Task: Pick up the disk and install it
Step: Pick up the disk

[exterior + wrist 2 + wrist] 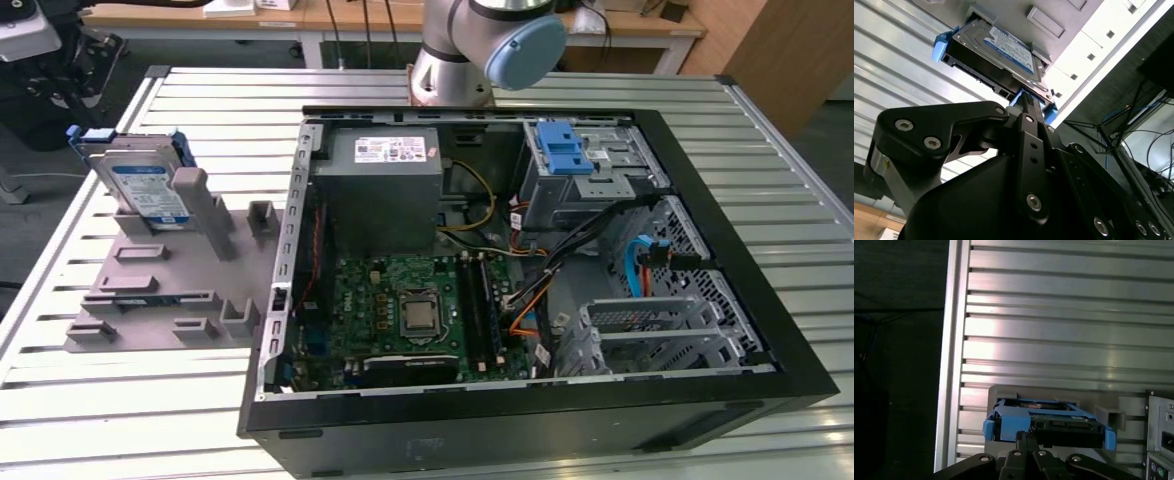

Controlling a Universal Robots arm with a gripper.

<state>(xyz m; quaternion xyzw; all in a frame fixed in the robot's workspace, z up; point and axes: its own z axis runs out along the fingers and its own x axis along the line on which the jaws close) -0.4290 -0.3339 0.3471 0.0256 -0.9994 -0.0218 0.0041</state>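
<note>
Slatted metal counter (134, 400) first: on it the disk (147, 185) stands on edge in a grey stand (160, 290), beside the open computer case (721, 400). Our hand (1026, 436) points at its edge, apart from it, clenched and empty. We judge a squarely centred grip across the rails best.

The exterior view looks steeply down over the black open computer case (534, 430). Both wrist views sit close behind the jaws, facing the silver-grey, blue-railed disk (1004, 47) (1054, 421) just beyond them; all three share that disk (144, 185).

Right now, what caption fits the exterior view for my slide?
Disk stands upright in a grey holder beside the open computer case.
</note>
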